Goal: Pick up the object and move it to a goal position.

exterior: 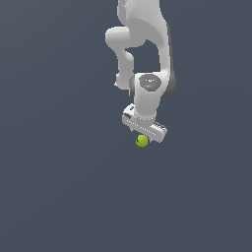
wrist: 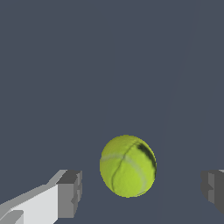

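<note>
The object is a small yellow-green ball (exterior: 142, 141) that shows just under the white gripper hand in the exterior view. In the wrist view the ball (wrist: 127, 166) lies between the two grey fingertips, with a gap on each side of it. One fingertip (wrist: 70, 193) is on one side and the other (wrist: 213, 190) at the picture's edge. My gripper (wrist: 141, 191) is open and touches nothing. In the exterior view the gripper (exterior: 143, 134) hangs straight over the ball and the fingers are hidden behind the hand.
The ground is a plain dark grey-blue surface (exterior: 59, 187) with no other objects in view. The white arm (exterior: 147, 44) rises toward the top of the exterior view.
</note>
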You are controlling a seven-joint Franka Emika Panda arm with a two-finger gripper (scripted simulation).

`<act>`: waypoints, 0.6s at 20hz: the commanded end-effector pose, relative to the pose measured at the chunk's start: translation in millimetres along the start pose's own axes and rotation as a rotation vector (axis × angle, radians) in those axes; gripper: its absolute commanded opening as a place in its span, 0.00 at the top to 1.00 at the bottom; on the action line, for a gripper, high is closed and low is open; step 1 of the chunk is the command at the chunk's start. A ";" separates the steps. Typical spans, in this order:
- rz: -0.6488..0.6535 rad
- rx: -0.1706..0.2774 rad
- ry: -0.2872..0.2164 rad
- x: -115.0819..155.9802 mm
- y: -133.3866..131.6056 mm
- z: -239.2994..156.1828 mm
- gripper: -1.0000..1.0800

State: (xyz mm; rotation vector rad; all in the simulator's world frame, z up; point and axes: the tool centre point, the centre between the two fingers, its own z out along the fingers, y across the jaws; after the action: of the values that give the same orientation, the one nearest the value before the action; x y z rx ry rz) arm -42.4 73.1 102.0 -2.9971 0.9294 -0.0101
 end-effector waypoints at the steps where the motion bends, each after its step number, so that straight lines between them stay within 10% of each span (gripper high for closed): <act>1: 0.040 -0.002 -0.002 -5.4 -0.7 3.7 0.04; 12: 0.111 -0.006 -0.005 -15.6 -1.7 10.7 0.04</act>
State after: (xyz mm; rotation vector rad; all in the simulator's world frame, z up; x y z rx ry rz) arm -54.0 83.2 91.5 -2.9469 1.0886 0.0001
